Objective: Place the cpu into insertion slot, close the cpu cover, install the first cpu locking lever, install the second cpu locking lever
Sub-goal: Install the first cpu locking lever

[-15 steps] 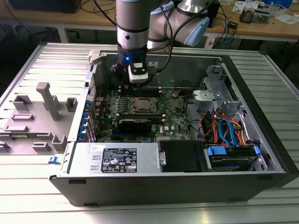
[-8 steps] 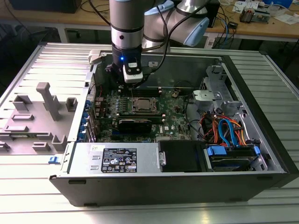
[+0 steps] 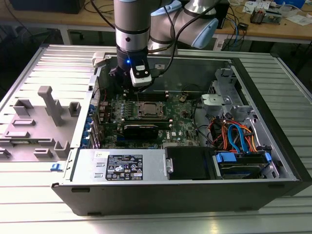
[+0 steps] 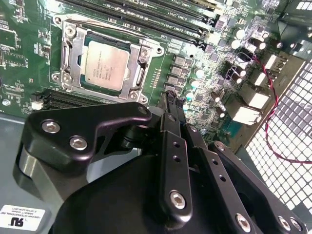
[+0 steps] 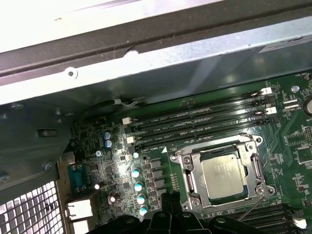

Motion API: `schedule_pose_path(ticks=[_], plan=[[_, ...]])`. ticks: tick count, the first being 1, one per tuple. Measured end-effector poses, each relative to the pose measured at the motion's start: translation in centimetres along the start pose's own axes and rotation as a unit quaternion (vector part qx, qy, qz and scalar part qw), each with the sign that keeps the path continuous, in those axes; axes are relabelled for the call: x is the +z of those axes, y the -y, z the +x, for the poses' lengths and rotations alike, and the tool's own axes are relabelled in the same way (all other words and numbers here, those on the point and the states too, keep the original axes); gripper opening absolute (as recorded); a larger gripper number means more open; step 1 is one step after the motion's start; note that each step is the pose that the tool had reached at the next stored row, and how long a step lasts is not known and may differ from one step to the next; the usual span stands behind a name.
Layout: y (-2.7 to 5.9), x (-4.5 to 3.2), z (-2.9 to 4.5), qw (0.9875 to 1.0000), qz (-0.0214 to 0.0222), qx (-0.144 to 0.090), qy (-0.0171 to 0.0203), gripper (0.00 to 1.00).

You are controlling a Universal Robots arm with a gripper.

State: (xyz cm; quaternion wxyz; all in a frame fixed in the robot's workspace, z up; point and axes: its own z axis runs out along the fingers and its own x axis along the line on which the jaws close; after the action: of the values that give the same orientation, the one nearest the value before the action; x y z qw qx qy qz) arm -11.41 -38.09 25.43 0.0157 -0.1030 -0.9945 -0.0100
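- The gripper (image 4: 169,100) is hanging over the green circuit board (image 4: 29,44) inside the open computer case (image 3: 273,161). Its 2 black fingers (image 4: 171,146) are pressing together at their tips, and nothing is showing between them.
- The cpu (image 4: 105,66) is sitting in the insertion slot (image 4: 109,30), apart from the fingertips. No part of the gripper is touching it.
- In the exterior view the arm (image 3: 131,29) is reaching down just behind the socket and slightly toward the exterior view's left of it.
- The chip is lying flat with its dull silver top facing up. It is square, so neither axis is reading as the longer one.
- Its edges are running parallel to the long black memory slots (image 4: 146,19) beside the socket — 2 sides along them, 2 across.
- The cpu cover (image 4: 73,53) is lying down flat around the chip, and the metal top is showing through its window.
- In the first wrist view a thin metal rod (image 5: 253,210) is slanting away from 1 corner of the socket. Whether the locking levers are latched is not something I can tell.
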Motion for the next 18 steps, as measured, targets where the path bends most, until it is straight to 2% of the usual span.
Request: schedule_pose_path(ticks=[5,11,14,18], plan=[[0.06,-0.01,0.27,1.0,0.0001,-0.005,0.0002,0.11],[0.0,-0.44,0.44,1.0,0.0,-0.007,0.0007,0.11],[-0.12,-0.45,0.47,0.9995,0.0008,-0.03,0.0004,0.11],[-0.67,-0.43,0.58,0.9989,0.0013,-0.048,0.0004,0.11]])
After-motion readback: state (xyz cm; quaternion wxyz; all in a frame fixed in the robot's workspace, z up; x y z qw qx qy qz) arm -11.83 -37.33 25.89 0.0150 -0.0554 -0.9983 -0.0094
